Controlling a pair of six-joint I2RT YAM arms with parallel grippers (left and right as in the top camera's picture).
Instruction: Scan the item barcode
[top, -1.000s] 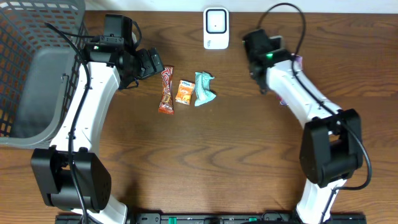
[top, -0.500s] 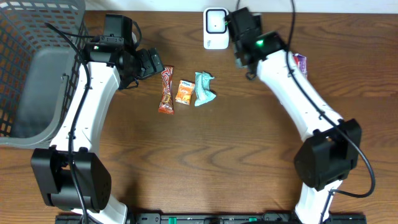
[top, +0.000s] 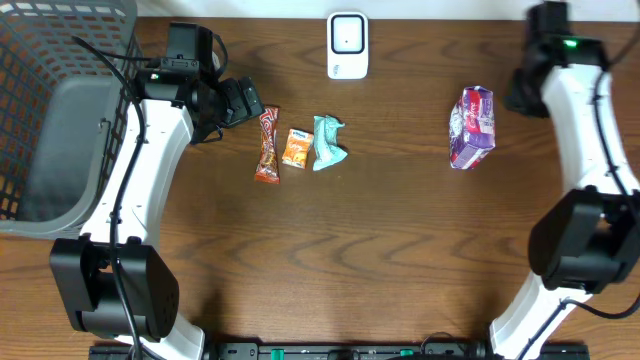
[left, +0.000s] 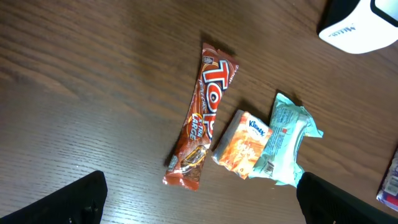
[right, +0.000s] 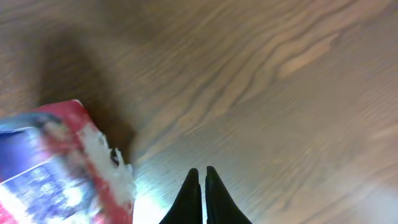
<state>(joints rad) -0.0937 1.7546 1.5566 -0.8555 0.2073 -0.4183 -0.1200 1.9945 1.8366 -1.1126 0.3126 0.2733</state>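
Looking down on the table (top: 400, 260), we find the snack bag (top: 472, 127) standing on its narrow edge in its right half, nearer the back edge than the front, purple and red with a crinkled white end. The right gripper (right: 201, 172) hangs off to the bag's right, toward the back right corner. From its own wrist camera we see the bag's torn-looking corner just beside the fingertips, low and to the left, blurred and not touching them. Those two dark fingers are pressed tight together, and we see nothing pinched between them, only bare wood grain beyond.

The white scanner (top: 347, 45) stands at the middle of the back edge, well apart from the bag.

Over on the left half, the left gripper (top: 245, 102) hovers with its fingers spread wide and empty. Just beside it lie three small items in a row: a red candy bar (top: 267, 145), an orange packet (top: 296, 148) and a teal packet (top: 327, 142), the last two touching. A grey mesh basket (top: 40, 60) fills the back left corner.
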